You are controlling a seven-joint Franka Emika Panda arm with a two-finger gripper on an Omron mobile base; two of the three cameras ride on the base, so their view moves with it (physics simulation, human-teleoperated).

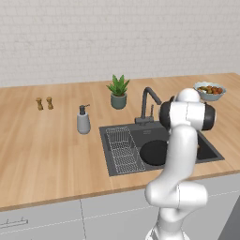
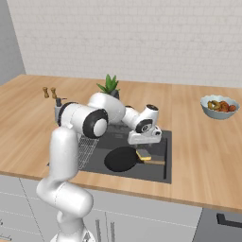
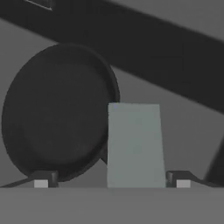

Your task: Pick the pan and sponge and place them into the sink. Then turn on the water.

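Observation:
The black pan (image 2: 120, 159) lies flat in the dark sink (image 2: 165, 176), its wooden handle pointing right. It also shows beside the arm in the left base view as the pan (image 1: 152, 152). The sponge (image 2: 143, 154) is dropping, just released, above the pan's handle, yellow side showing. My gripper (image 2: 144, 142) hangs just above it, open. Looking down from the hand, the grey-green sponge (image 3: 134, 144) is between my spread fingertips (image 3: 40, 182), nearer the right one, with the pan (image 3: 59, 113) to its left. The gripper (image 3: 112, 183) holds nothing.
A wire rack (image 1: 124, 150) fills the sink's left side. The dark faucet (image 1: 147, 103) stands behind the basin. A grey soap dispenser (image 1: 83, 120), a potted plant (image 1: 118, 91), two small shakers (image 1: 44, 103) and a fruit bowl (image 1: 210, 90) stand on the wooden counter (image 1: 47, 150).

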